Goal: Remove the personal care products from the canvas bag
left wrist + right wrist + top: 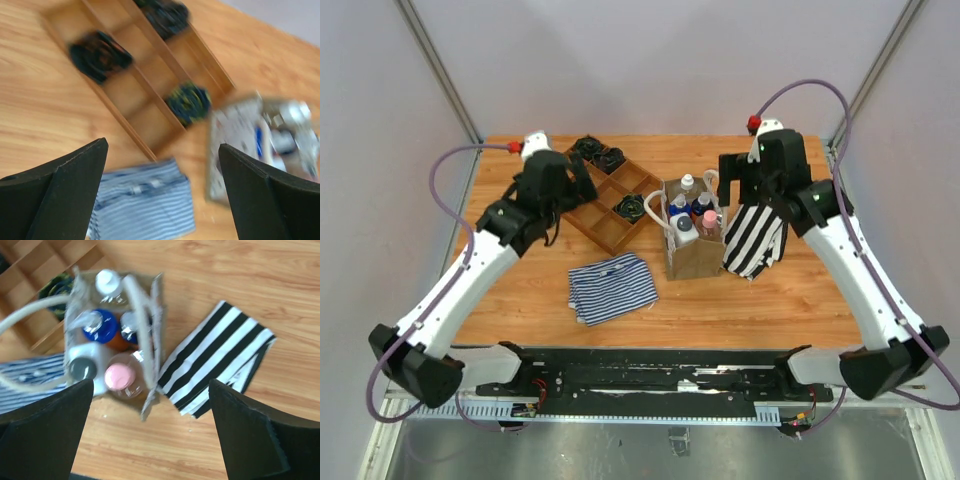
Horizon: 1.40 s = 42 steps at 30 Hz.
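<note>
We see the canvas bag (695, 262) standing upright near the middle of the bench (790, 300), mouth open, with all five personal care products inside. From the right wrist view we count a clear white-capped bottle (106, 280) at the top of the bag, two blue-and-orange bottles (99, 325) (131, 325) side by side below it, and along the lower edge the white pump bottle (85, 365) and the clear pink-capped bottle (118, 376). One white rope handle (137, 305) arches over the bottles.

To the left of the bag in the overhead view lies the wooden tray (638, 178). Three of its compartments each hold a black coiled item (632, 208).

A blue-striped cloth (612, 286) lies folded at the lower left of the bag, and a black-and-white striped cloth (752, 240) lies just to the bag's right.

Our left end effector (162, 150) hangs over the tray's lower edge, jaws spread wide, gripping nothing. Our right end effector (151, 385) hangs above the bag and the black-and-white cloth, jaws equally wide and empty.
</note>
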{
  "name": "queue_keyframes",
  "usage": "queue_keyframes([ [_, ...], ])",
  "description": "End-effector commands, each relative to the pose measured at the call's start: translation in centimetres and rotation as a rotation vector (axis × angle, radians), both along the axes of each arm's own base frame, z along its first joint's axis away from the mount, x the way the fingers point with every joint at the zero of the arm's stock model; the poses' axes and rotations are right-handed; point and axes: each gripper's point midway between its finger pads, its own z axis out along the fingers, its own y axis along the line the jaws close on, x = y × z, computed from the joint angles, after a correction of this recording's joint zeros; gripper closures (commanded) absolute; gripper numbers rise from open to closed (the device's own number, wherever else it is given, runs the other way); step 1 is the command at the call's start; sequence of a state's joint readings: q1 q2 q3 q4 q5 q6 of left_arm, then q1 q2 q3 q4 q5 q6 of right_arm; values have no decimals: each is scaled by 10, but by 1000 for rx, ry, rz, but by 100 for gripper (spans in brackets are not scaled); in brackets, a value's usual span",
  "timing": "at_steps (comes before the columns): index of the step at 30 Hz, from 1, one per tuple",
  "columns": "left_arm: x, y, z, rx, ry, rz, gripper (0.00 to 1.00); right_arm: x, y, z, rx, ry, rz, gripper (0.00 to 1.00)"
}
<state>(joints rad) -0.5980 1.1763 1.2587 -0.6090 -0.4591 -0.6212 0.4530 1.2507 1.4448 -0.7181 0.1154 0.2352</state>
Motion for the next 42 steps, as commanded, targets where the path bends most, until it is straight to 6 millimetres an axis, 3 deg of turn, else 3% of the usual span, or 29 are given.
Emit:
queue_keyframes([
  [1,50,59,6,97,36,150,0,23,-12,6,-15,60,-29,2],
  [4,71,60,-8,146,129,157,0,29,5,-3,35,80,20,2],
  [7,78,44,-27,130,195,91,0,30,12,-6,12,64,40,7],
  [11,75,31,-67,113,286,32,0,27,31,3,-85,-22,105,10],
  [13,73,19,-81,102,319,-7,0,27,46,6,-168,-58,141,4],
  [14,71,13,-85,102,323,-22,0,28,53,8,-209,-68,155,0],
  [17,65,-5,-82,109,301,-68,0,33,79,10,-206,-48,216,2],
  [19,59,-8,-79,117,290,-83,0,35,83,4,-197,-21,217,1],
  [21,53,-3,-76,129,281,-87,0,38,63,-2,-235,-13,109,1],
  [24,44,8,-80,166,285,-73,0,38,7,-8,-217,8,-105,2],
  [28,41,3,-104,173,354,-100,0,34,-70,-16,-114,15,-366,2],
  [30,42,0,-111,167,367,-105,0,30,-94,-20,-93,17,-436,1],
  [34,45,-6,-113,135,347,-113,0,32,-105,-65,-3,191,-409,2],
  [42,38,-12,-119,102,358,-146,0,41,-81,-169,112,507,-336,1],
])
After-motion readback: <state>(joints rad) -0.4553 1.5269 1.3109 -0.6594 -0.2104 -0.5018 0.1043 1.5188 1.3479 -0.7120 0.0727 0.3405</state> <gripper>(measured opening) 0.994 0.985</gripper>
